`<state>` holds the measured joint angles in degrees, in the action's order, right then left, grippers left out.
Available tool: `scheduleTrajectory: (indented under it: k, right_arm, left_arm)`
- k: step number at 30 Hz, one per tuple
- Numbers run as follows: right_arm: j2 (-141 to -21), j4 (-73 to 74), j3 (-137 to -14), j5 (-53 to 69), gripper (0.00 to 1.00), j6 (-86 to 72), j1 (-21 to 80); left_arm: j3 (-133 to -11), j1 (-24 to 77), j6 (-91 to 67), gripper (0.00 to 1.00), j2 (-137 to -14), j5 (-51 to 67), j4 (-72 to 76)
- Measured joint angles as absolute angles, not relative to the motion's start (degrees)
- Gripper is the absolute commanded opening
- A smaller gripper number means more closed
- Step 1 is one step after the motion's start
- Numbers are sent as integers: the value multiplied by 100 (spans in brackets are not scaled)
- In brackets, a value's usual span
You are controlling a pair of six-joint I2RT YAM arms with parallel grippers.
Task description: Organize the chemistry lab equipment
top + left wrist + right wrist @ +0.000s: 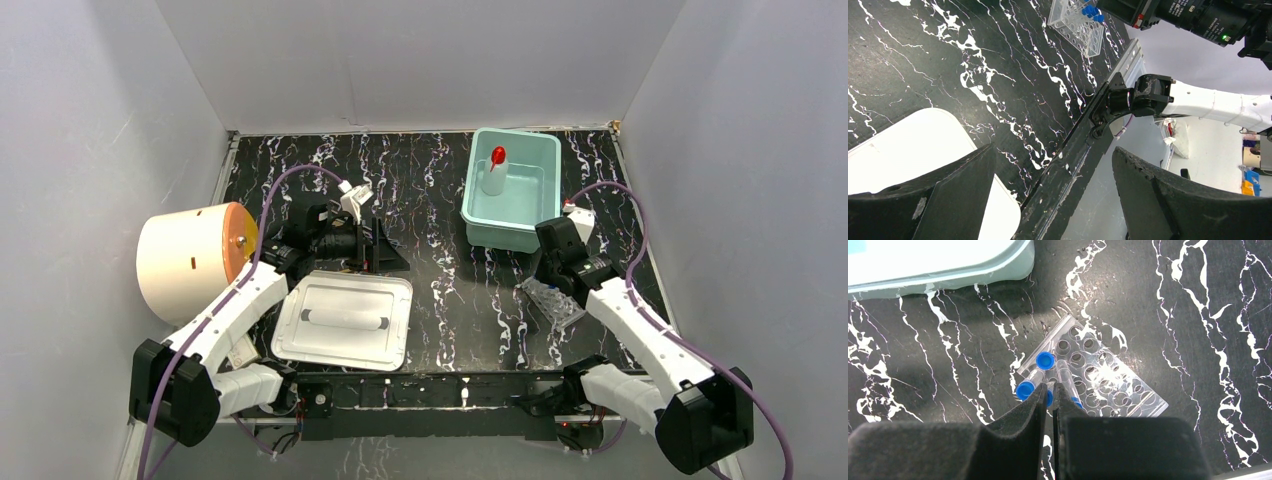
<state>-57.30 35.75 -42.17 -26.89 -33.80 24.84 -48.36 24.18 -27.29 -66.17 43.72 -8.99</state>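
No text, number or brand can be read in any of the views. The only lettering appears in the left wrist view: a few lines of tiny white print on the black motor housing (pixel 1198 17) of the right arm, at the top edge. This print is too small and too blurred to make out. At the left end of this housing there is a small red sticker (pixel 1139 21), and its marks are also not legible. On the clear tube rack (pixel 1098 385), no marking can be told.
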Motion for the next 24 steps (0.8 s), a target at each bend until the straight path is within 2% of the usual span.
scheduleTrajectory:
  k: [17,24]
  right_arm:
    - [-5830,3435,-4217,-2370,18,-3181,2405]
    - [-5756,3516,-4217,-2222,15,-3127,2405]
  left_arm:
    - [-4836,2418,-2729,84,-6628,4372,-899]
    - [-4797,2418,-2731,84,-6628,4370,-895]
